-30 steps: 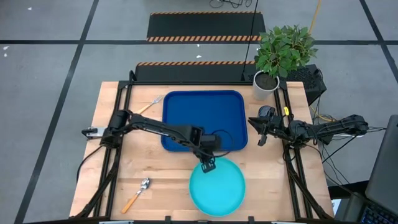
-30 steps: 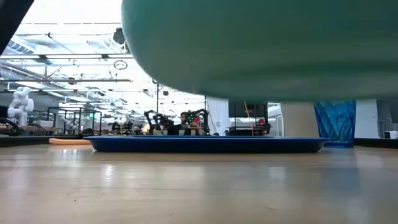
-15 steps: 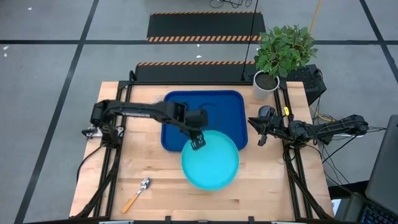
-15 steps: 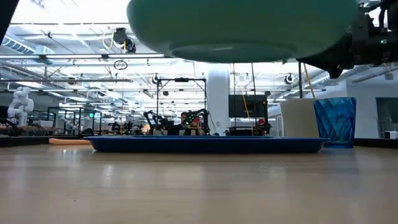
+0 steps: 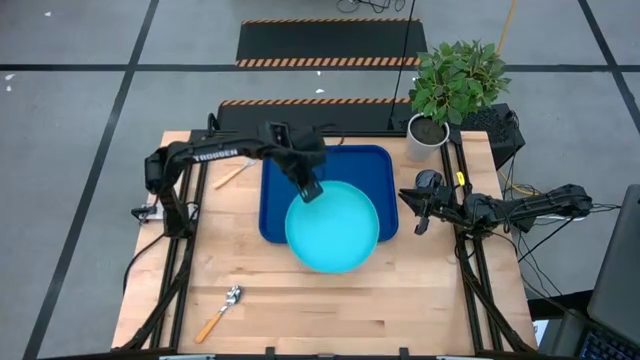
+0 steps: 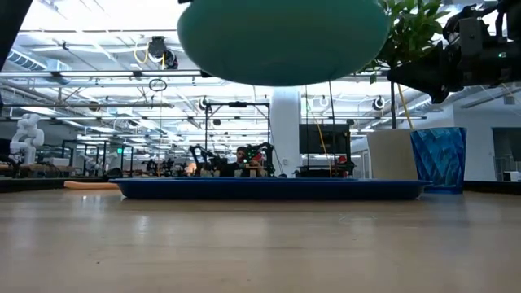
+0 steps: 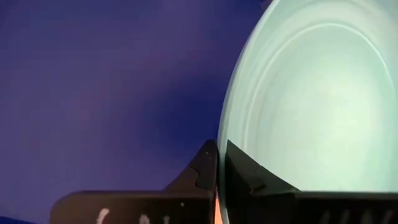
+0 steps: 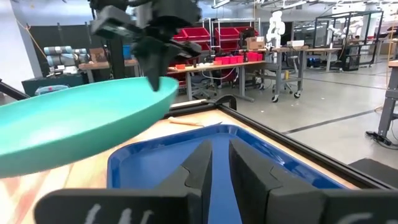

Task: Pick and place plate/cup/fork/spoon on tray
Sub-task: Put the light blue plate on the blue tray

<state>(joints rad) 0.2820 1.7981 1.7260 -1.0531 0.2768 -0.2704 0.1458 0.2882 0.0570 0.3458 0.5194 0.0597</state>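
My left gripper is shut on the turquoise plate, which hangs in the air over the near half of the dark blue tray. The fork lies on the table left of the tray, partly under my left arm. Near the table's front left lies the spoon. In the low view the blue cup stands on the table at the right, beside the white pot. My right gripper waits at the tray's right side, slightly open with nothing between its fingers. My left gripper pinches the plate's rim between its two fingers, at the plate's far left side. One finger lies on the upper face, the other under the rim. The fingers slant down from the far left. The plate is lifted clear above the tray, tilted.
A potted plant in a white pot stands at the table's far right corner. Black frame rails run along the left and right sides of the table. Bare wood lies between the tray and the near edge.
My left gripper has gone up and toward the table's far edge, a little to the left, still shut on the plate. The plate has travelled with it from above the near part of the table to above the tray.
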